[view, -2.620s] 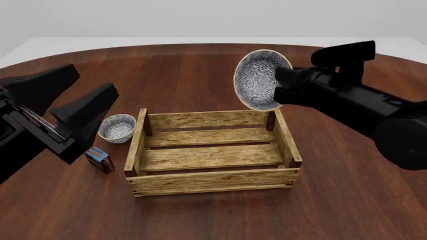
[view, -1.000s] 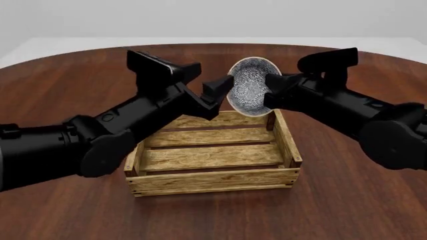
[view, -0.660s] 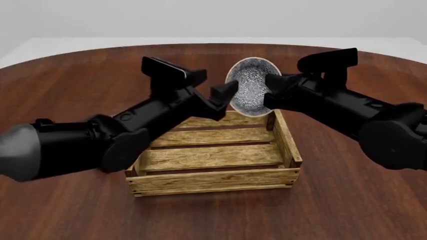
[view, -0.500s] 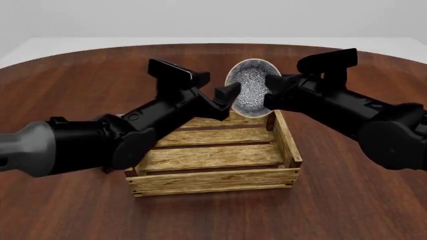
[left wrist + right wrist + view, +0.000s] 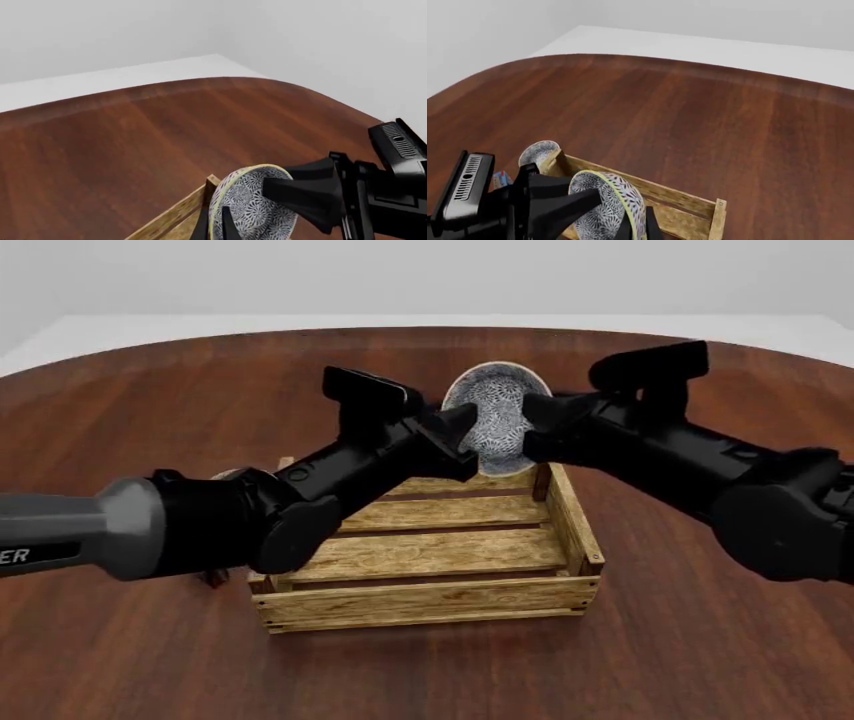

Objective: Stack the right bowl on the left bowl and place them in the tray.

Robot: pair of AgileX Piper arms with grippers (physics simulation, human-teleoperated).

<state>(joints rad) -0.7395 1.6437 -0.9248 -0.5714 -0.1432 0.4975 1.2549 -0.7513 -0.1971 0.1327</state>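
Note:
The right bowl (image 5: 491, 426), blue-patterned with a yellowish rim, hangs on edge above the tray's far rail. My right gripper (image 5: 531, 426) is shut on its rim from the right. From the other side my left gripper (image 5: 462, 430) has its fingertips tight on either side of the rim (image 5: 215, 210). In the right wrist view the bowl (image 5: 602, 210) sits between my own fingers and the left arm's finger (image 5: 567, 202). The left bowl (image 5: 539, 151) stands on the table beside the tray's left end. The tray (image 5: 427, 600) is a light-wood slatted crate with nothing in it.
A small blue-and-red box (image 5: 500, 178) lies on the table near the left bowl, mostly hidden behind my left arm in the front view. Dark wood tabletop (image 5: 694, 640) surrounds the tray. The table's curved far edge (image 5: 220, 79) meets a white floor.
My left arm has swung from the table's left side across to the raised bowl and closed in on its rim. The bowl has shifted slightly left and turned more edge-on.

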